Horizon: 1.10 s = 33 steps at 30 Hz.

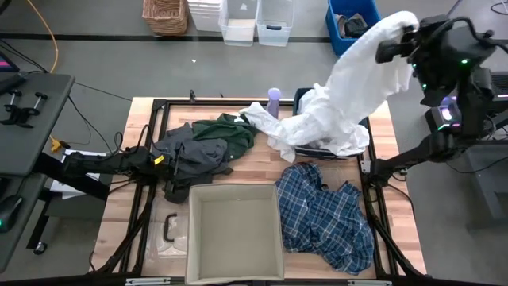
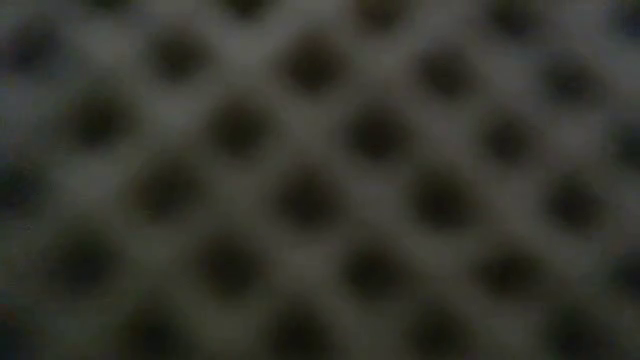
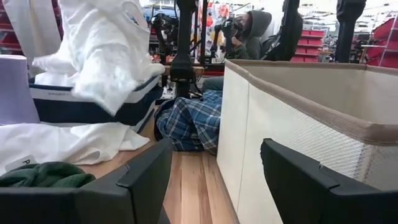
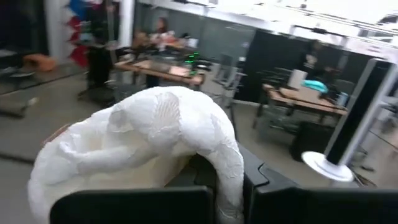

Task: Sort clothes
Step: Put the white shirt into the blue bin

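Note:
My right gripper [image 1: 401,36] is raised high past the table's far right corner and is shut on a white garment [image 1: 349,87]. The garment's lower part lies in and over the dark blue bin [image 1: 301,98]. My left gripper [image 1: 168,168] is open and low at the table's left, beside a dark grey garment [image 1: 186,151]. A dark green garment [image 1: 230,131] lies partly on the grey one. A blue-and-white plaid shirt [image 1: 325,214] lies crumpled at the near right. In the left wrist view the open fingers [image 3: 149,180] touch nothing. My right gripper pinches a bunched fold of the white garment [image 4: 229,180] between its two fingers. The fabric bulges up over the fingers. The garment hangs slanting down from the gripper toward the table, with its lower end [image 1: 317,135] at the bin.
A beige fabric box [image 1: 234,230] stands open at the near middle, close to my left gripper; it also shows in the left wrist view [image 3: 298,106]. A purple bottle [image 1: 274,102] stands at the far edge. A blurred mesh surface fills the low view. A person [image 3: 249,34] is beyond the table.

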### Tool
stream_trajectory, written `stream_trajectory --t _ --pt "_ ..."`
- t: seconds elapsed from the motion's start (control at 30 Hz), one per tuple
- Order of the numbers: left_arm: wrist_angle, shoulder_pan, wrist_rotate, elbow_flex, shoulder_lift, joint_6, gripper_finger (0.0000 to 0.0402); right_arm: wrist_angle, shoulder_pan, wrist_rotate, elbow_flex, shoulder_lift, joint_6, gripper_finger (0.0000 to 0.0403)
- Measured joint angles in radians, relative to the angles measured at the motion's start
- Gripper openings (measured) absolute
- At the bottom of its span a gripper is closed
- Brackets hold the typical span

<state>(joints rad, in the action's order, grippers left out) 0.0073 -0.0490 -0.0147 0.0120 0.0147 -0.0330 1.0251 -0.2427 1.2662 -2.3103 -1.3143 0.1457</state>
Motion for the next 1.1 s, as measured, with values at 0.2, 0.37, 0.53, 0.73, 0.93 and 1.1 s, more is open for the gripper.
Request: stream_trajectory --t 0.2,0.37,0.53,0.73,0.93,1.1 --pt "0.0 0.0 0.0 0.0 0.0 0.0 0.0235 -0.156 -0.043 -0.039 0.001 0.008 0.116 0.0005" --pt "0.0 0.0 0.0 0.0 0.0 0.0 0.0235 -0.192 -0.054 -0.027 0.0 -0.032 0.23 0.0005" --pt "0.0 0.0 0.0 0.0 0.0 0.0 0.0235 -0.256 -0.057 0.045 0.004 -0.064 0.336 0.0005" --pt "0.0 0.0 0.0 0.0 0.0 0.0 0.0235 -0.559 -0.119 0.029 0.001 -0.05 0.517 0.0005" --pt "0.0 0.0 0.0 0.0 0.0 0.0 0.0235 -0.755 -0.132 -0.051 0.0 -0.036 0.626 0.0005" --pt "0.0 0.0 0.0 0.0 0.0 0.0 0.0235 -0.595 -0.112 -0.063 0.0 -0.055 0.534 0.0005"
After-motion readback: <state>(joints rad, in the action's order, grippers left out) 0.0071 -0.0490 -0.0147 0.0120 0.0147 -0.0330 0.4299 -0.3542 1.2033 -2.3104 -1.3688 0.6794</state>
